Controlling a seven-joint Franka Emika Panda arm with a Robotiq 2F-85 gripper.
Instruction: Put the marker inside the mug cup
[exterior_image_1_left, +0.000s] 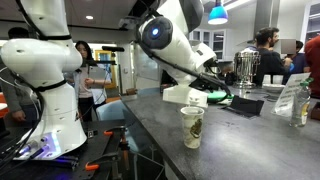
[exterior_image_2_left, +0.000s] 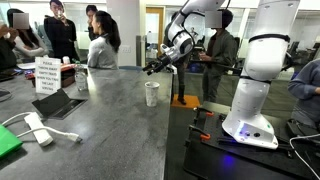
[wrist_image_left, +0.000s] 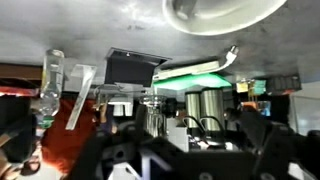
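The tall cream-white cup (exterior_image_1_left: 192, 126) with a dark emblem stands upright on the grey counter (exterior_image_1_left: 250, 145); it also shows in the second exterior view (exterior_image_2_left: 152, 93). My gripper (exterior_image_2_left: 156, 68) hangs a little above the cup, held roughly level, and shows in both exterior views (exterior_image_1_left: 218, 84). The wrist view is upside down: the cup's white rim (wrist_image_left: 212, 10) is at the top edge. My dark, blurred fingers (wrist_image_left: 155, 135) stand wide apart with nothing between them. I see no marker in any view; the cup's inside is partly hidden.
Two shiny steel urns (exterior_image_1_left: 245, 65) (wrist_image_left: 205, 105) stand at the counter's far end. A green flat item (exterior_image_1_left: 215, 97), a white box (exterior_image_1_left: 185, 95), a dark tablet (exterior_image_2_left: 60, 103), a sign (exterior_image_2_left: 46, 72) and a clear bottle (wrist_image_left: 52, 80) sit on the counter. People stand behind.
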